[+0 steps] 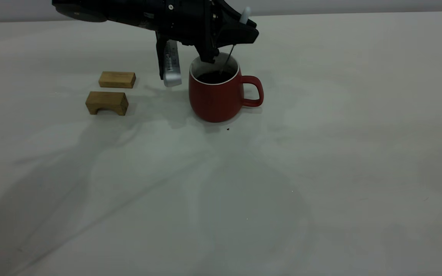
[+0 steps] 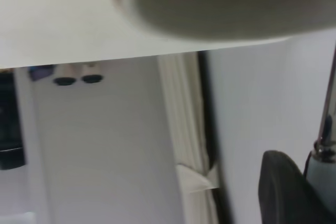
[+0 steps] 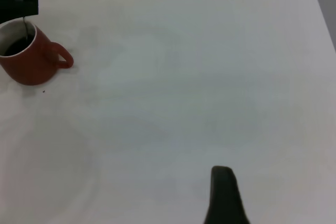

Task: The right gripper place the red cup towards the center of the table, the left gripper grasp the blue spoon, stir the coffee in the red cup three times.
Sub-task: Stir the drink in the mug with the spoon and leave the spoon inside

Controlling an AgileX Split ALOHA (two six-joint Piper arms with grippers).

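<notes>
The off-white table (image 1: 320, 172) carries the red cup (image 1: 215, 97) near its far centre. Above it, the left gripper (image 1: 226, 38) pinches the blue spoon (image 1: 245, 15), its neck dipped into the coffee (image 1: 213, 78). Stirring is under way; next calls for letting go of the spoon

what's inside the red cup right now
Dark coffee fills the red cup, and the blue spoon, held by the left gripper, dips its metal neck into it. The spoon's bowl is hidden beneath the liquid.
</notes>
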